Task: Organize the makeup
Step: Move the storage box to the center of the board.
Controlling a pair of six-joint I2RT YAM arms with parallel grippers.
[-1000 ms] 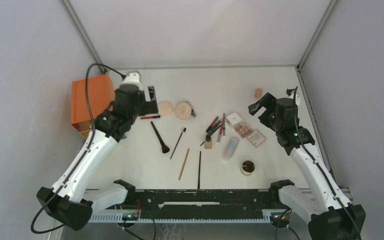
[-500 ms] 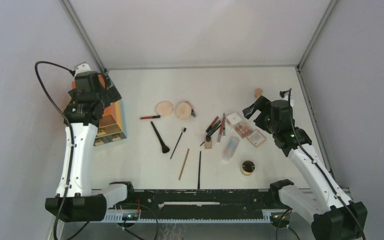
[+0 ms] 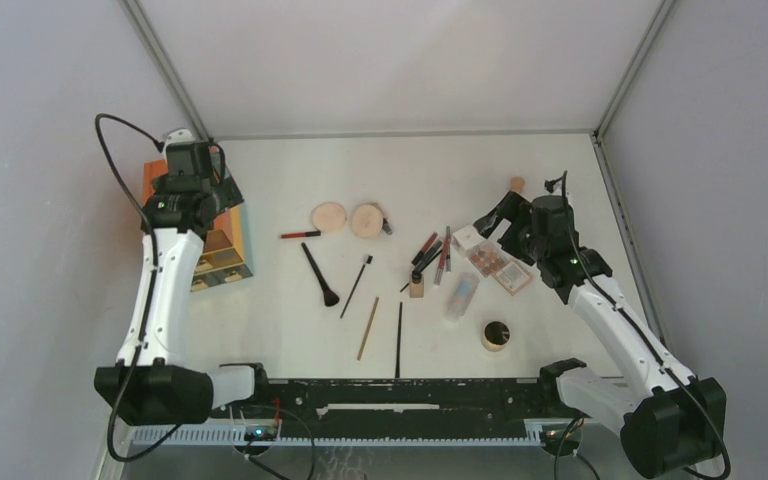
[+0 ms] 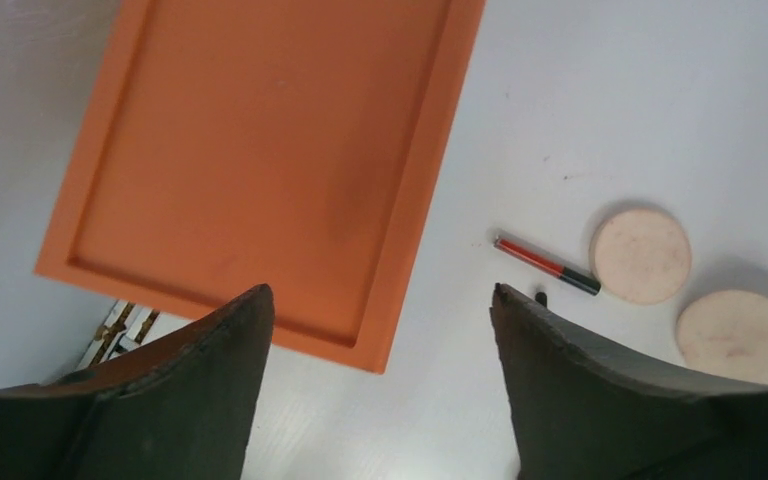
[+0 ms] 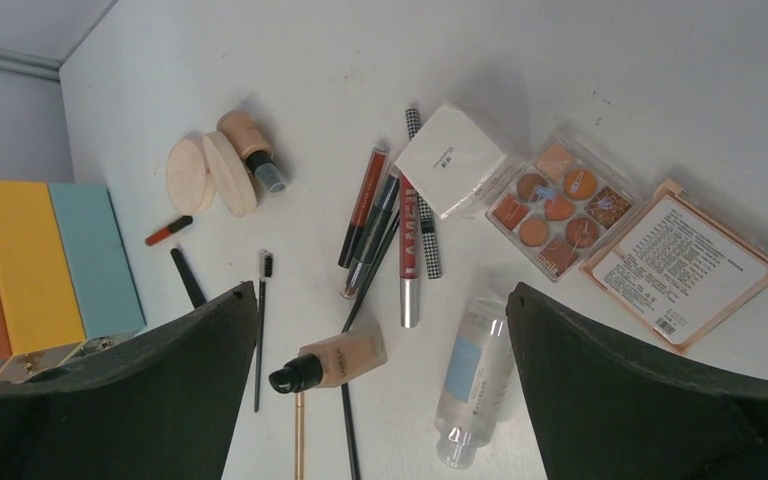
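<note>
The makeup lies scattered across the white table. Two round tan compacts (image 3: 330, 216) (image 4: 640, 255) sit beside a red pencil (image 3: 300, 234) (image 4: 545, 265). Nearer are a black brush (image 3: 320, 274), a wooden pencil (image 3: 368, 328) and a black pencil (image 3: 398, 340). To the right lie a foundation bottle (image 5: 338, 360), a clear tube (image 3: 462, 296) (image 5: 470, 385), a reddish-pan palette (image 3: 487, 260) (image 5: 560, 205) and a small jar (image 3: 496, 335). My left gripper (image 3: 218, 190) (image 4: 380, 297) hangs open and empty over the orange box's corner. Above the pencils and tube, my right gripper (image 3: 495, 215) (image 5: 380, 295) is open and empty.
The orange three-drawer box (image 3: 222, 245) (image 4: 260, 150) stands at the table's left edge, with yellow and teal sides showing in the right wrist view (image 5: 50, 260). A printed carton (image 5: 685, 265) lies right of the palette. A small tan bottle (image 3: 516, 185) stands at the back right, near the wall.
My left arm has swung from near the compacts leftwards to over the orange box. The right gripper has edged left towards the palette and the pencils.
</note>
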